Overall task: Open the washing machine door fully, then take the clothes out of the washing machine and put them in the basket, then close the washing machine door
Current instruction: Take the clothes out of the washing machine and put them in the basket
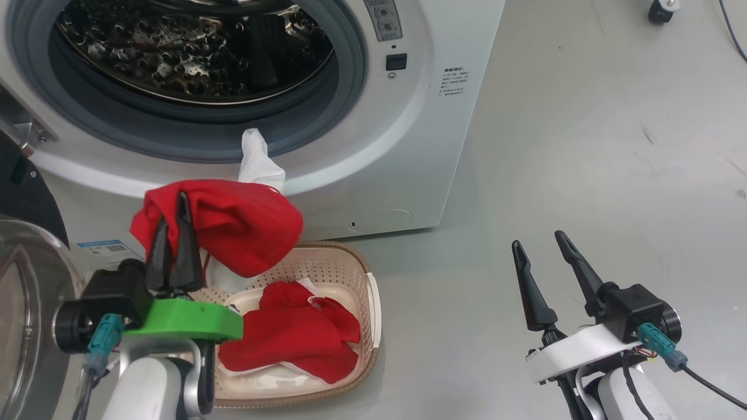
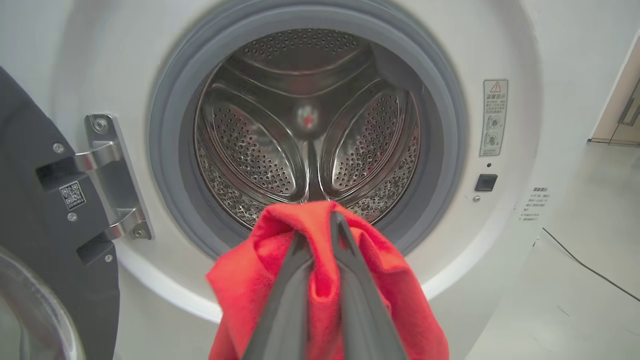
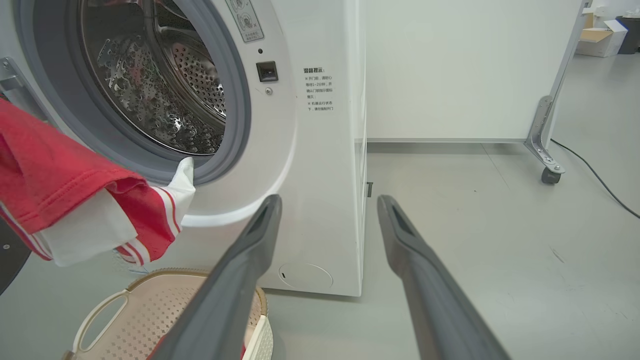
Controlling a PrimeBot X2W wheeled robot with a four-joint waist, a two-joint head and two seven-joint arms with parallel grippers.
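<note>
From the head, the washer (image 1: pixel 408 175) stands with its door (image 1: pixel 26 291) swung open at the lower left and its steel drum (image 1: pixel 192 52) bare inside the grey seal (image 1: pixel 344 87). The left claw (image 1: pixel 174 207) is clenched on a red garment (image 1: pixel 245 227), which hangs in front of the washer's lower face, above the back edge of the basket (image 1: pixel 372 303); a white part of it reaches up to the seal. The basket sits on the floor (image 1: pixel 583 146) just in front of the washer, with a second garment (image 1: pixel 292 338), also red, lying inside it. The right claw (image 1: pixel 538 239) is released, fingers spread with nothing between them, over bare floor and well apart from the basket. From the left wrist, both fingers pinch the red fabric before the drum's lower lip; the door's dark inner face and its metal hinge (image 2: pixel 112 175) are at the left. From the right wrist, the spread fingers point at the washer's right front corner; the held garment, showing white lining and stripes, hangs at the left above the basket's corner, and a white panel (image 3: pixel 465 65) on a caster (image 3: pixel 549 175) stands beyond, a cable (image 3: pixel 600 180) beside it.
</note>
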